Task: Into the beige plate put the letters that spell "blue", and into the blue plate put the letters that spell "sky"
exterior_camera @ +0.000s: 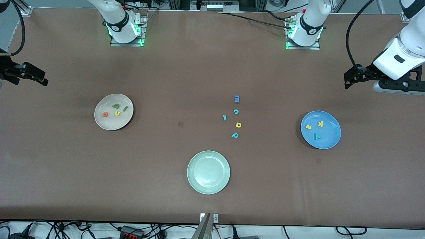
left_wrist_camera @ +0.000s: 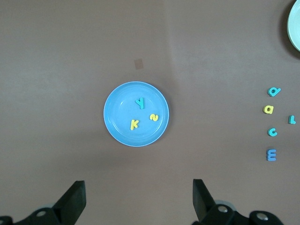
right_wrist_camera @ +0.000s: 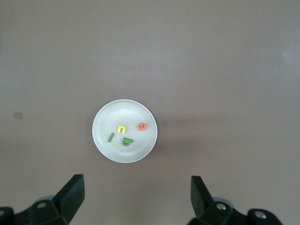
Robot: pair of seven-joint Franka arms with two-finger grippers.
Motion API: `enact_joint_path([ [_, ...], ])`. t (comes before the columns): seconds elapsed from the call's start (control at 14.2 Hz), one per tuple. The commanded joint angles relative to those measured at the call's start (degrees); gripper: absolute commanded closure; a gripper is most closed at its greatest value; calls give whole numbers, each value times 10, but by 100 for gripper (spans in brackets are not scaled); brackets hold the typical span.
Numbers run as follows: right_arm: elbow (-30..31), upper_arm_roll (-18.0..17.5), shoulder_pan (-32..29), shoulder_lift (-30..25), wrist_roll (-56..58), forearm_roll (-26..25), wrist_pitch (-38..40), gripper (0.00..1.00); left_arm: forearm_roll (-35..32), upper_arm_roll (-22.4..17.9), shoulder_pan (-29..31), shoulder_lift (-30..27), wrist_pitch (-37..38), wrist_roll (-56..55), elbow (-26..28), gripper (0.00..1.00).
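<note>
Beige plate (exterior_camera: pixel 114 124): we list it on the table toward the right arm's end, holding the green "b" (exterior_camera: pixel 116 106), dark green "l" (exterior_camera: pixel 125 109), yellow "u" (exterior_camera: pixel 117 113) and orange "e" (exterior_camera: pixel 105 114).
Blue plate (exterior_camera: pixel 332 139): toward the left arm's end, holding the yellow "2" (exterior_camera: pixel 308 126), yellow "k" (exterior_camera: pixel 320 124) and teal "y" (exterior_camera: pixel 317 136).
Step in hand: we judge both words sorted; five letters are left on the bare table.
Next move: we judge none is called for beyond keeping both arms clear of the plates.
Left gripper (exterior_camera: pixel 348 78): raised over the table edge at its own end, fingers spread wide, holding nothing; the arm waits.
Right gripper (exterior_camera: pixel 41 79): raised at its own end of the table, fingers likewise spread in its wrist view and empty; the arm waits.
Leftover letters: blue "m" (exterior_camera: pixel 236 98), teal "c" (exterior_camera: pixel 236 112), teal hooked piece (exterior_camera: pixel 224 117), yellow "a"-like letter (exterior_camera: pixel 238 124), teal "p" (exterior_camera: pixel 235 135), clustered between the two plates.
Pale green plate (exterior_camera: pixel 208 189): nearer the front camera than the cluster, nothing in it.
Hard to make out: the right arm is cut off by the front view's edge, so we see only part of its gripper there.
</note>
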State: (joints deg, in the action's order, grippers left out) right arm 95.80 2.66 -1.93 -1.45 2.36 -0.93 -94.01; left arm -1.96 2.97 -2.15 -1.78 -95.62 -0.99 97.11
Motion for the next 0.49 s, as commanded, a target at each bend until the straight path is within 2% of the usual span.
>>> enact_joint_path([
  [0.0,13,-6,-6,-15,1,-6,6,0,1,0,-1,1,5,5,-10,0],
  [0.42,13,-6,-6,-17,10,-7,7,0,0,0,-2,1,5,5,-10,0],
])
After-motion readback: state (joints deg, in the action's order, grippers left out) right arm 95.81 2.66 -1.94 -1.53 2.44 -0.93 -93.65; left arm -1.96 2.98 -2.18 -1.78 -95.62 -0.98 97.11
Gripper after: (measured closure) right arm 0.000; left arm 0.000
